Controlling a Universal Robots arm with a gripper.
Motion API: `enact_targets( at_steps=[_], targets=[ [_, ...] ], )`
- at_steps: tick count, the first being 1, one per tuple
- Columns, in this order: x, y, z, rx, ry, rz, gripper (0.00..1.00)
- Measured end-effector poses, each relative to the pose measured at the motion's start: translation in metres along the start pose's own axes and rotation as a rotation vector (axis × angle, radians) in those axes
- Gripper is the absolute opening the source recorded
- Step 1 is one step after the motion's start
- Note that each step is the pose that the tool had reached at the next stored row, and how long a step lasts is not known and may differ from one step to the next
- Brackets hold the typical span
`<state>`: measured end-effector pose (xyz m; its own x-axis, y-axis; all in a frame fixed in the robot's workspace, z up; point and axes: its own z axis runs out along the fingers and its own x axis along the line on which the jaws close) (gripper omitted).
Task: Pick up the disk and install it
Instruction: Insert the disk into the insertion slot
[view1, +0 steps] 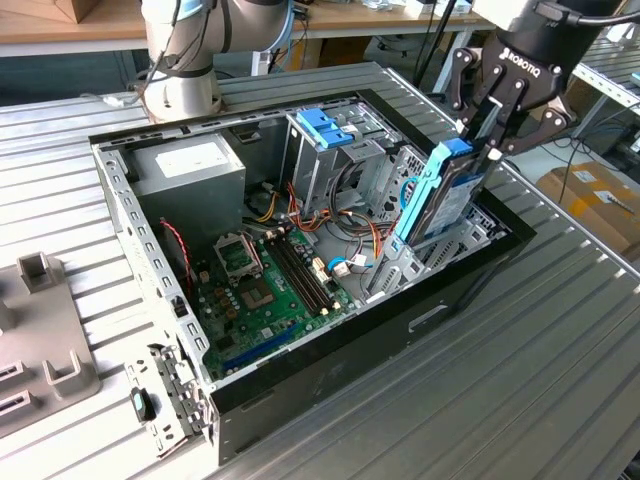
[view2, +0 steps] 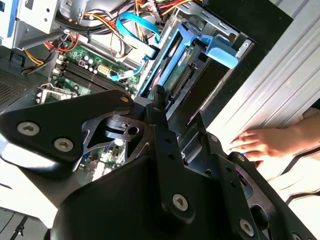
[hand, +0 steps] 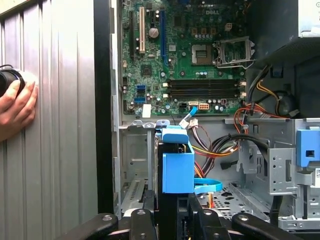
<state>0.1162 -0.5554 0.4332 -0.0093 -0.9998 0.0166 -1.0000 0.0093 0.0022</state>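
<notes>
The disk (view1: 440, 195) is a silver drive with light-blue rails. It stands on edge and tilted, its lower end down among the metal brackets at the exterior view's right end of the open computer case (view1: 440, 310). My gripper (view1: 478, 150) is shut on its upper end. In the second wrist view the disk (view2: 175, 67) runs away from the black fingers (view2: 159, 115) toward the bay. In the first wrist view its blue rail tab (hand: 177, 170) sits just beyond my gripper (hand: 172, 217).
The case holds a green motherboard (view1: 265, 290), a grey power-supply box (view1: 190, 170), a drive cage with a blue bracket (view1: 325, 128) and loose cables (view1: 345, 225). A person's hand (view2: 265, 145) rests on the table beside the case. Grey fixtures (view1: 40, 340) lie at the exterior view's left.
</notes>
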Motion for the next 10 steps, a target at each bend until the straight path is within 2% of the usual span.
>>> enact_targets(
  at_steps=[3,10],
  targets=[
    [-0.0001,0.0,0.0057,0.0,0.0,0.0,0.35],
    [-0.0005,-0.0001,0.0295,0.0,-0.0001,0.0,0.35]
  ],
)
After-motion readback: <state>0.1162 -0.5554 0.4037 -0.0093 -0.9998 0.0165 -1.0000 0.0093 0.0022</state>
